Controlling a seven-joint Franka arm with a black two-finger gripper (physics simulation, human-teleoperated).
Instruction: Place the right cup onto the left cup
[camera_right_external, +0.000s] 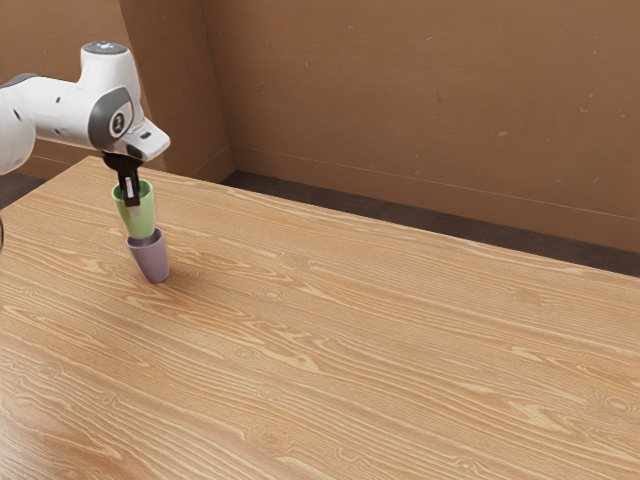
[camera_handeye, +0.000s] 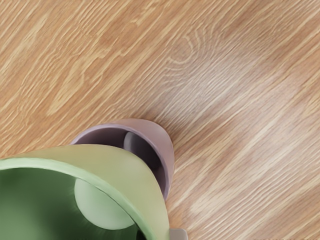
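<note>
Green cup is right up close in my wrist view, so yeah, that's the one I'm carrying, and I'm guessing it's the "right cup" from the task. My tool is clamped on its wall near the rim, one finger inside and one outside, and it looks like a decent grip to me. The purple cup is on the desk, mouth up, with the green one above it and its base around the purple rim.

So I'd call this the lining-up and lowering step. Pickup's done, release isn't. Can't tell from here whether the green base is already inside the purple mouth or just over it, and part of that mouth peeks out past the green wall in the wrist view.

Next move, imo: check the centering, nudge sideways if needed, then ease straight down till the green cup seats. Only then open up and back off upward. Main risk is the base catching the purple rim and tipping the lower cup. Since I've got it by one side, it could also tilt a bit on contact, so slow is good.
</note>
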